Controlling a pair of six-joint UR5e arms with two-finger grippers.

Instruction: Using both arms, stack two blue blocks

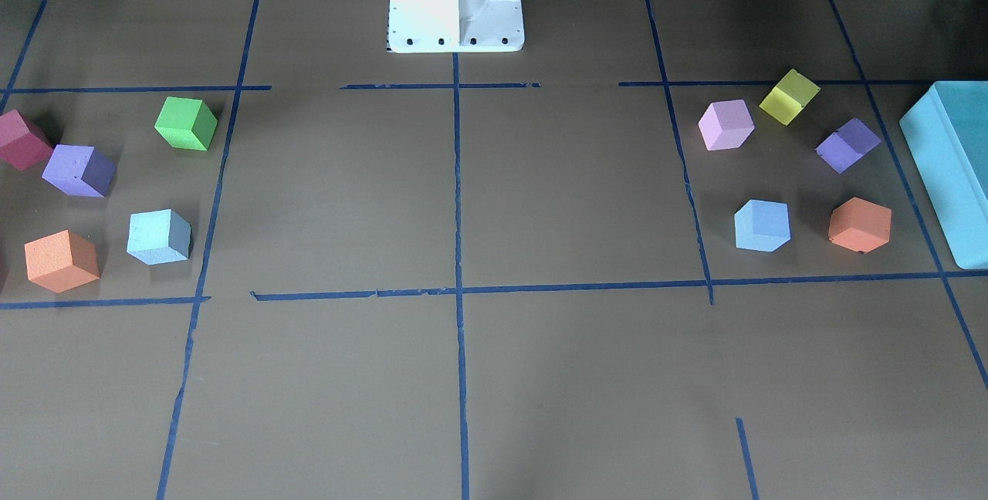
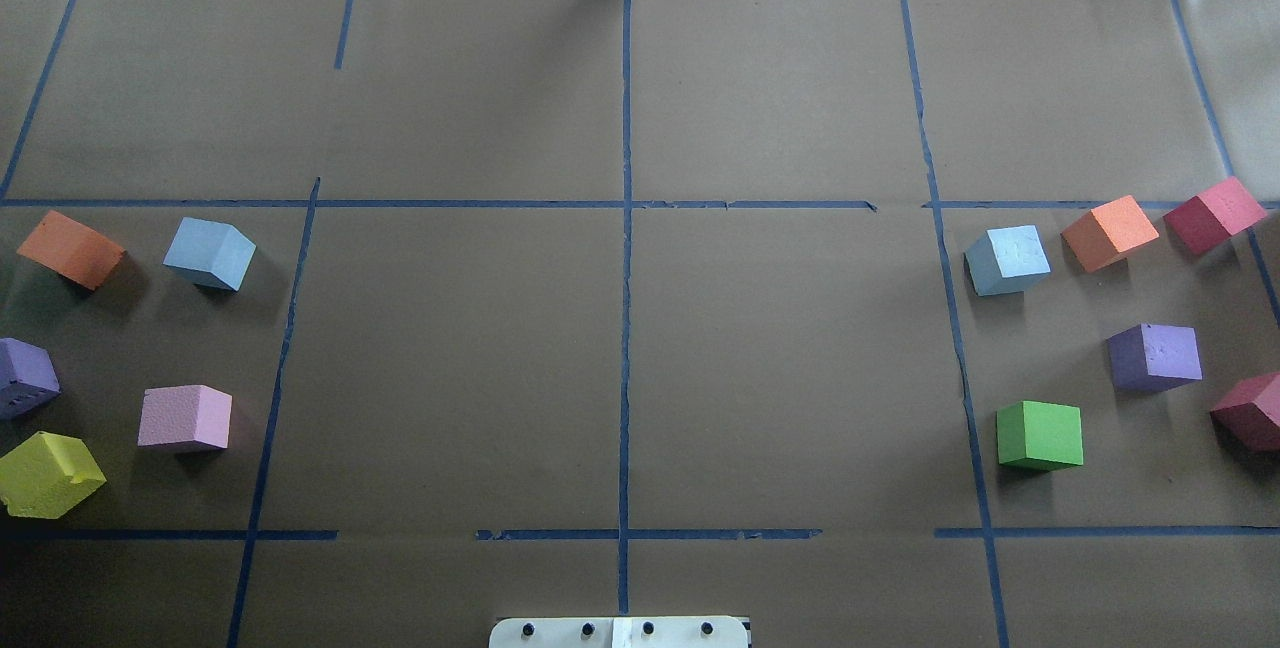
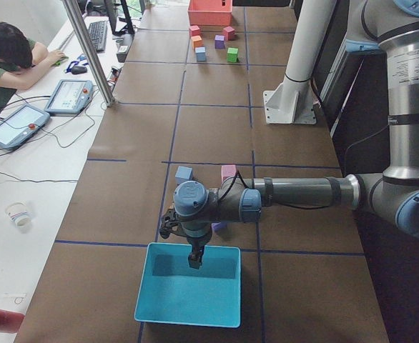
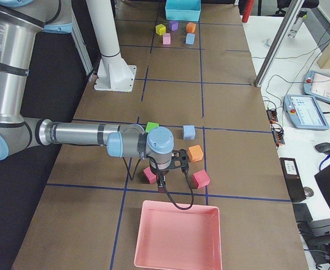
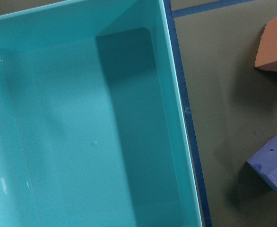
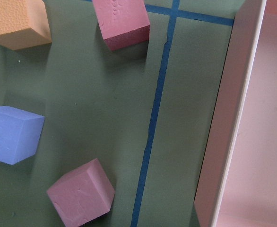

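The coming move turns on each blue block lying in its own arm's half. In the overhead view the periwinkle-blue block (image 2: 210,253) sits at the left of the frame, just under the upper tape line (image 2: 480,204), on the left arm (image 3: 302,191) side. The pale cyan-blue block (image 2: 1008,260) sits at the right of the frame, about level with it, on the right arm (image 4: 75,135) side. The two are well apart, with the bare middle of the worktop (image 2: 780,368) between them. In the left side view the left tool (image 3: 194,261) hangs over the teal box (image 3: 174,296) at the bottom of the frame, and the periwinkle-blue block lies above it in the picture, beyond the box's far wall. In the right side view the right tool (image 4: 162,183) hangs between the two crimson cubes (image 4: 200,179), just above the pink tray (image 4: 176,236), and the pale cyan-blue block lies up and to the right of it. I judge each arm the nearer one to its own block (being cubes, they offer no long axis, though both sit turned against the tape). Whether either tool's fingers are apart or together I cannot tell, since the wrist views show no fingers. Counted: two blue blocks, two orange cubes (image 2: 1110,233), two purple cubes (image 2: 1155,356), two crimson cubes, one pink cube (image 2: 185,418), one yellow cube (image 2: 48,473), one green cube (image 2: 1040,435), eleven in all, plus one teal box, one pink tray and two arms.
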